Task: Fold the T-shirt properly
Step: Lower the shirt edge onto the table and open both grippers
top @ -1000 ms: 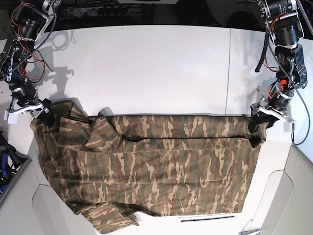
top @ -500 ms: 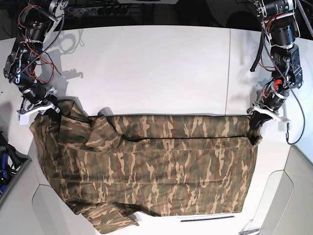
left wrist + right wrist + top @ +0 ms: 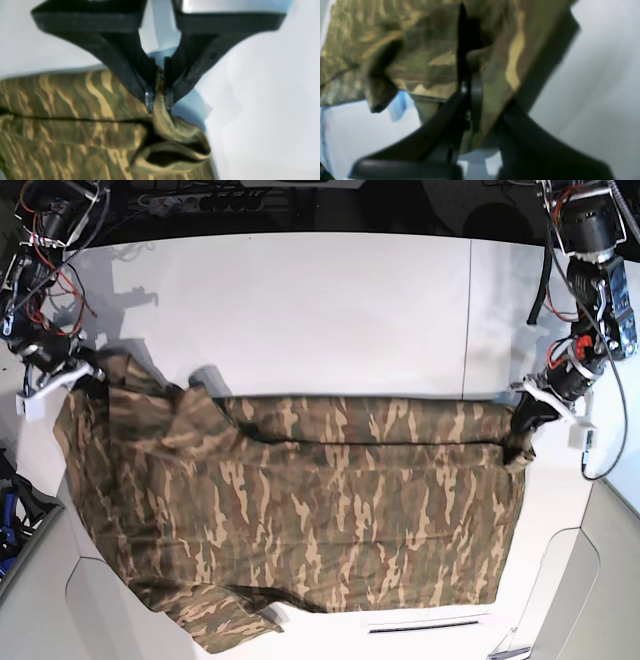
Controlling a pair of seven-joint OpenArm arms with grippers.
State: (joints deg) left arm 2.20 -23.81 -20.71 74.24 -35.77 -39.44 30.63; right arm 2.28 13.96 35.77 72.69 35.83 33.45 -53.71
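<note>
The camouflage T-shirt (image 3: pixel 300 510) lies spread across the near half of the white table (image 3: pixel 300 310), folded over along its far edge. At the right end of that edge my left gripper (image 3: pixel 527 412) is shut on a bunched corner of the T-shirt (image 3: pixel 160 117); the left wrist view has its black fingertips (image 3: pixel 149 98) pinching the cloth. My right gripper (image 3: pixel 88 373) holds the far left corner, raised a little. In the right wrist view the T-shirt (image 3: pixel 432 62) drapes over the right gripper (image 3: pixel 470 85), which is shut on it.
A grey panel (image 3: pixel 590 580) borders the table at the right front, another (image 3: pixel 90 600) at the left front. A dark bin with blue items (image 3: pixel 12 510) sits at the far left.
Both grippers have closed on the shirt's far corners and moved toward the back of the table. The left corner has lifted and the shirt has shifted back with them.
</note>
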